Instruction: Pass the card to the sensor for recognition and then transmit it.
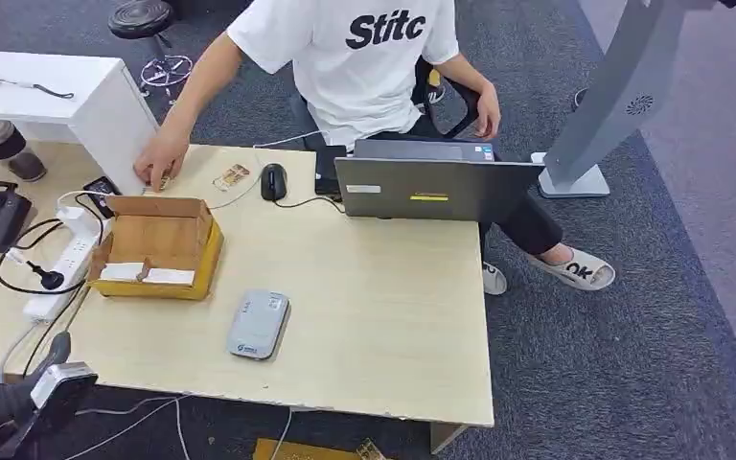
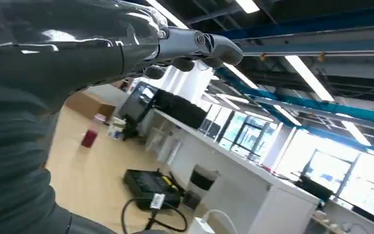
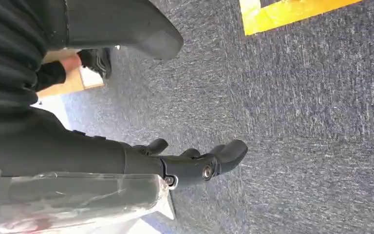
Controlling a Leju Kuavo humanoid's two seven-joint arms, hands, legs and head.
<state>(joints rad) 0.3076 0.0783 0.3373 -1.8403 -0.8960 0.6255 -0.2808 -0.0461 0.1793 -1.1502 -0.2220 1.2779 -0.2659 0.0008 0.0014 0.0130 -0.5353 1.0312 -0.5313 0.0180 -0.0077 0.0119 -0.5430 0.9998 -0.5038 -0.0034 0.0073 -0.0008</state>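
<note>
The big wooden table (image 1: 383, 287) stands in front of the robot, low enough for its arms to reach over. A person (image 1: 364, 67) sits on the far side and stretches one hand (image 1: 161, 163) down to the table top, just behind the open cardboard box (image 1: 158, 244). The laptop (image 1: 431, 187) faces the person, so its back is to the robot. The grey sensor (image 1: 259, 324) lies flat near the robot's side, likely so a card can be held over it easily. The left hand (image 2: 195, 48) is lifted beside the table, its fingers loose, with nothing in it. The right hand (image 3: 195, 163) hangs over the carpet, fingers loosely apart, also holding nothing. A small flat piece (image 1: 232, 176) beside the mouse (image 1: 273, 180) may be the card, but it is too small to tell.
</note>
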